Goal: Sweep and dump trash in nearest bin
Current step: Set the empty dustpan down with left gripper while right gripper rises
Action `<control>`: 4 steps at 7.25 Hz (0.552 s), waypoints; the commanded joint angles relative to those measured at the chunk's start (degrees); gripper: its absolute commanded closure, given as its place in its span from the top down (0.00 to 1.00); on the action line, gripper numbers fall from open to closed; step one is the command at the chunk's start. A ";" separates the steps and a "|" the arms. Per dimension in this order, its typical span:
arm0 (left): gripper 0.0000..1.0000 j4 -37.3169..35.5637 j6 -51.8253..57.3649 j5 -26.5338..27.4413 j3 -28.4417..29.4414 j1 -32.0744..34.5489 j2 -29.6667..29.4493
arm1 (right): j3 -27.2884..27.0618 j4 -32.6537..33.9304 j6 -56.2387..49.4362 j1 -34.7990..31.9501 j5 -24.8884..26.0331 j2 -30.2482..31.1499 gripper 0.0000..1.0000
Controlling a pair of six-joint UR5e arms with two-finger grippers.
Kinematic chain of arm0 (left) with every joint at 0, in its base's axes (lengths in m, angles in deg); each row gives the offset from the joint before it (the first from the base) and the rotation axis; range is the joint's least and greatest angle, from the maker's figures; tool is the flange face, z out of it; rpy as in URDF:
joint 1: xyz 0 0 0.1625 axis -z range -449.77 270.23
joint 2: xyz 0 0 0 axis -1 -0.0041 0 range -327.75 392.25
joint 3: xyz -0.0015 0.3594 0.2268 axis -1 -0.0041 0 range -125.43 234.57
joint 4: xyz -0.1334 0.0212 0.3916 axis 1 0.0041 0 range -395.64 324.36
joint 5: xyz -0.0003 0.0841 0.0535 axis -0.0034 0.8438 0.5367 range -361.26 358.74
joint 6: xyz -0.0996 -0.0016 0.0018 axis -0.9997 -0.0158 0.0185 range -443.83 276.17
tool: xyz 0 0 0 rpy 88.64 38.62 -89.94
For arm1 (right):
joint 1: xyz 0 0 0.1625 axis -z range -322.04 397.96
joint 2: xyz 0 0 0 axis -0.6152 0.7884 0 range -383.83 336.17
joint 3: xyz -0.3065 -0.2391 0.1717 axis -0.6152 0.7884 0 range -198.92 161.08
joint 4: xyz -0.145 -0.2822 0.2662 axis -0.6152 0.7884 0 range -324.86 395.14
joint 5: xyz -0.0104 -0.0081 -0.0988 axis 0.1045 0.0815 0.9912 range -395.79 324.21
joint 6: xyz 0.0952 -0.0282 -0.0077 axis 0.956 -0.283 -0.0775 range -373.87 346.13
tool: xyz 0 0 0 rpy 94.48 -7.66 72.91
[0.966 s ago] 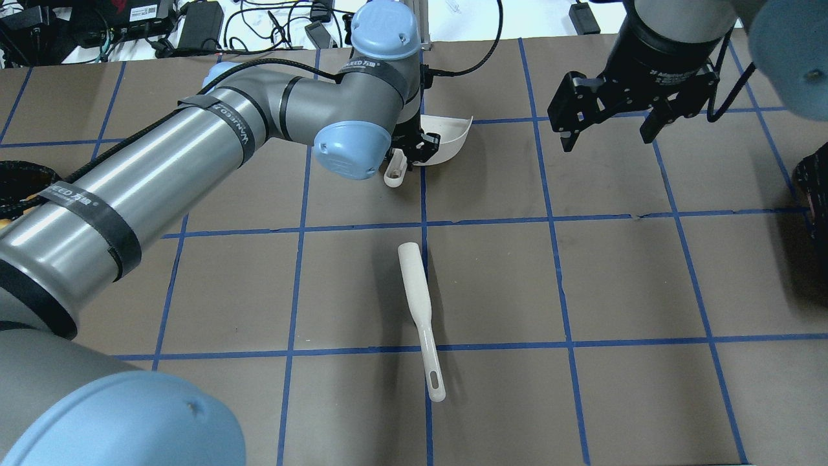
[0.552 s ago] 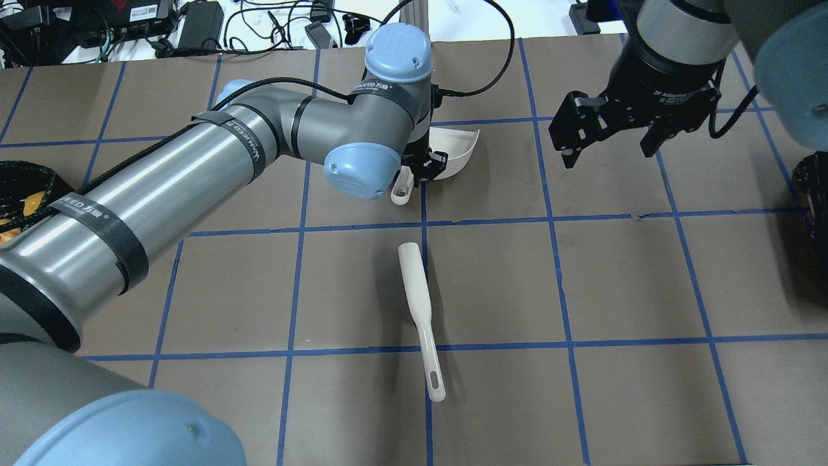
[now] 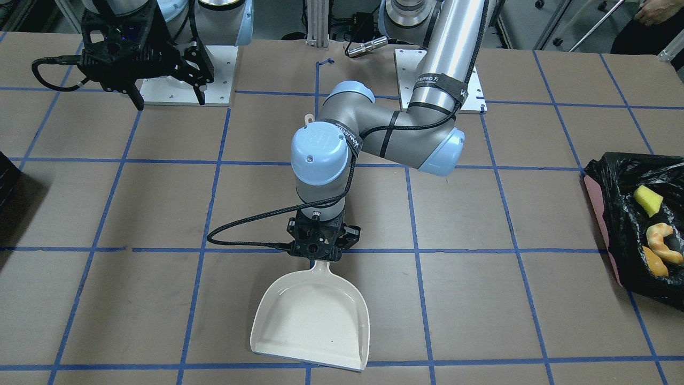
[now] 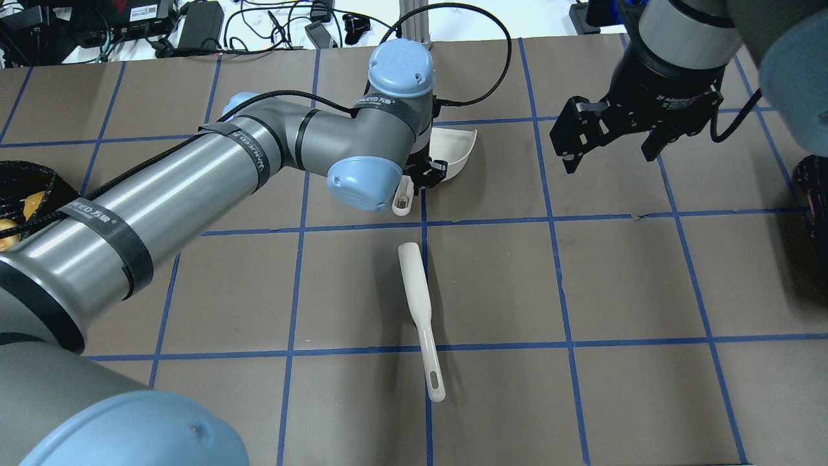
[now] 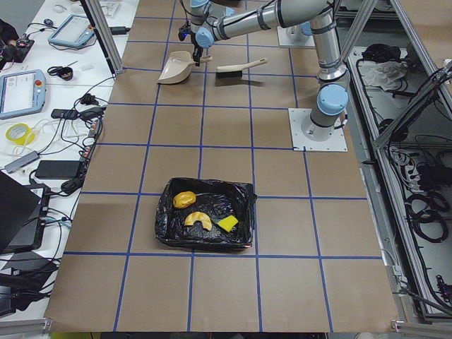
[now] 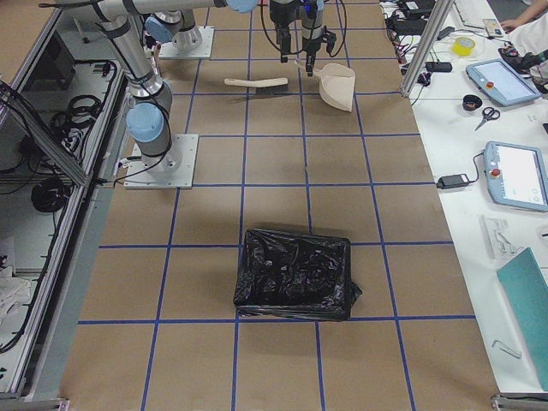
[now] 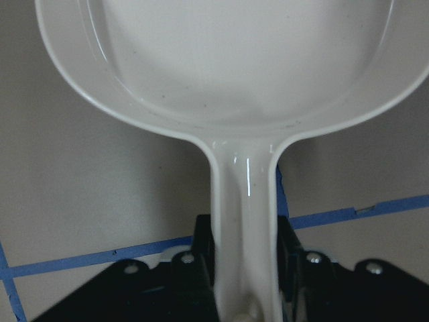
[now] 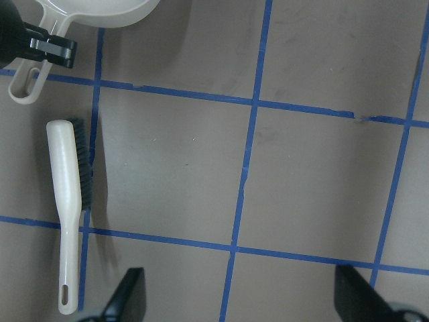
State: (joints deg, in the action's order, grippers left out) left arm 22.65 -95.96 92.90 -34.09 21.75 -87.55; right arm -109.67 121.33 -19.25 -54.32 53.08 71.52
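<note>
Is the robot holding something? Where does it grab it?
The left gripper is shut on the white dustpan, pinching its handle. The right gripper is open and holds nothing.

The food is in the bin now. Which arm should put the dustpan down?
Probably the left: the left gripper is shut on the dustpan handle. The right gripper hangs open and empty, farther away.

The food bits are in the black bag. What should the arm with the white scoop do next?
Probably open the left pincer and let go: the white plastic dustpan looks empty, and all three pieces of trash already lie in the black-lined pink bin.
</note>
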 commanded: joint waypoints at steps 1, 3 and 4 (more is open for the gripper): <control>0.00 -0.02 -2.27 -0.03 -0.11 0.46 0.27 | -0.13 -1.45 -0.33 0.00 0.08 0.27 1.00; 0.00 -0.02 -2.37 -0.11 -0.11 0.72 0.01 | -0.13 -2.43 -0.42 0.00 0.17 0.36 1.00; 0.71 -0.10 -2.29 -0.12 -0.28 0.90 -0.34 | -0.13 -2.43 -0.42 0.00 0.08 0.36 1.00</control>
State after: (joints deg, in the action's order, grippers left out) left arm 22.61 -98.24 92.84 -34.25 22.45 -87.61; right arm -109.80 119.07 -19.65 -54.32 53.22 71.86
